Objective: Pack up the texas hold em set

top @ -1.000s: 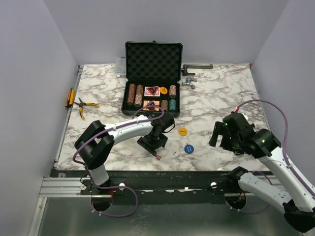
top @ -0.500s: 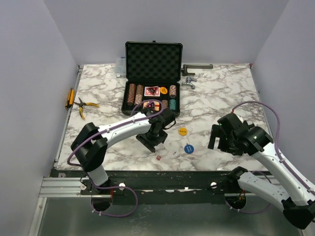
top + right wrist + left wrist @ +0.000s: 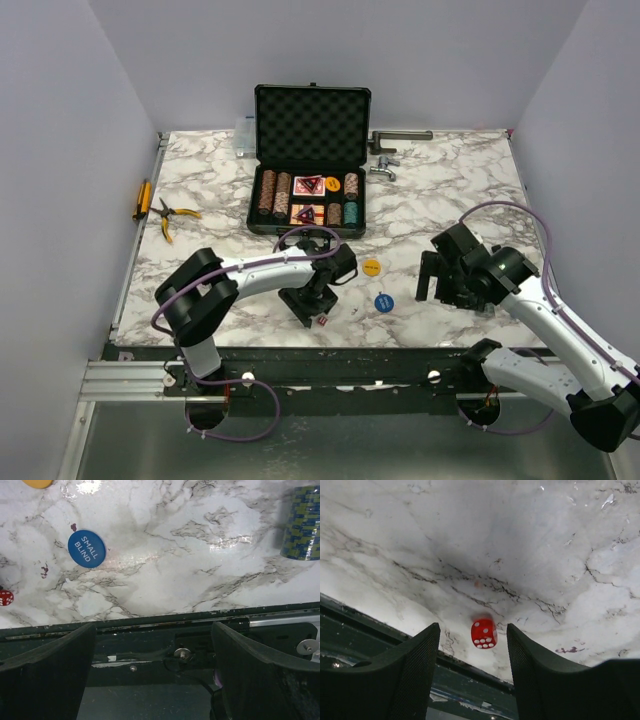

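Note:
The black foam-lined case (image 3: 311, 125) stands open at the back, with brown and teal chip stacks, cards and a red triangle in its tray (image 3: 308, 199). A red die (image 3: 484, 633) (image 3: 323, 320) lies on the marble near the front edge. My left gripper (image 3: 472, 630) (image 3: 306, 304) hangs open just over it, a finger on each side, not touching it. The yellow disc (image 3: 371, 267) and blue "small blind" disc (image 3: 86, 549) (image 3: 384, 301) lie to its right. My right gripper (image 3: 152, 630) (image 3: 438, 279) is open and empty. A teal chip stack (image 3: 302, 522) stands beside it.
Pliers (image 3: 172, 215) and a yellow-handled tool (image 3: 142, 199) lie at the left edge. Metal tools (image 3: 396, 150) and a clear organiser box (image 3: 245, 136) sit beside the case. A small white bit (image 3: 354, 312) lies near the red die. The table's dark front rail (image 3: 160, 625) runs close under both grippers.
My left gripper has swung toward the front edge and come down over the red die, its jaws slightly narrower. The right arm has edged left.

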Motion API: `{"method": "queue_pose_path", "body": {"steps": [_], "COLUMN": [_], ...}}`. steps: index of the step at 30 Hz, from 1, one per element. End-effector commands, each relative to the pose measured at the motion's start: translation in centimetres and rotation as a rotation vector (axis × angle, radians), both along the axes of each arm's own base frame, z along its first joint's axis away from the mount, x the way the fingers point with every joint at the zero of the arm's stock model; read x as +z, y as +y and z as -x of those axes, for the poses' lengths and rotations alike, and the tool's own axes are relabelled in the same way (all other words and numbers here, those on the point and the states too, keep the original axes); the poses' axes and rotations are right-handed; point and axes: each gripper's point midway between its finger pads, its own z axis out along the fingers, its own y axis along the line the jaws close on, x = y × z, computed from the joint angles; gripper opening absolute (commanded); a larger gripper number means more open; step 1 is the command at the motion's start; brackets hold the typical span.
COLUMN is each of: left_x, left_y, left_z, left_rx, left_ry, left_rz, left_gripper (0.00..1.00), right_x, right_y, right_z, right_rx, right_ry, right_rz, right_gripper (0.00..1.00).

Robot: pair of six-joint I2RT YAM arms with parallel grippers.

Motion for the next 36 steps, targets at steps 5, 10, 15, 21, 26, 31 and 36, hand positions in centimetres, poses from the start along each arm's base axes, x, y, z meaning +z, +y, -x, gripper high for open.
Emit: {"method": "queue_pose_path", "body": {"steps": [5, 10, 15, 21, 26, 31, 36], "left_x": [-2.5, -2.9, -3.1, -2.6, 1.2, 7.6, 13.6], "left_y": [-2.1, -2.3, -2.3, -2.9, -3.8, -4.0, -3.6], "left_z": [-0.1, 0.2, 0.4, -0.1, -2.2, -4.7, -6.2], "left_rx": [-0.071, -0.065, -0.053, -0.089, -0.145, -0.219, -0.235], "left_ry": [0.019, 0.024, 0.040, 0.020, -0.115, -0.266, -0.354], "left_rz": [0.036, 0.052, 0.052, 0.062, 0.119, 0.151, 0.184], "left_gripper": [0.49, 0.42, 0.26, 0.00, 0.00, 0.00, 0.00], "right_x": [0.1, 0.0, -0.1, -0.1, 0.1, 1.1, 4.1], "right_y": [0.8, 0.8, 0.7, 0.8, 1.2, 2.5, 3.3], "right_z": [-0.1, -0.2, -0.2, -0.2, -0.4, -1.7, -3.7], "right_rx": [0.041, 0.037, 0.034, 0.039, 0.050, 0.070, 0.071], "right_ry": [-0.007, -0.008, -0.007, -0.006, 0.009, -0.007, -0.074], "right_rz": [-0.030, -0.025, -0.023, -0.025, -0.026, -0.053, -0.070], "right_gripper": [1.00, 1.00, 1.00, 1.00, 0.99, 0.99, 0.99]}}
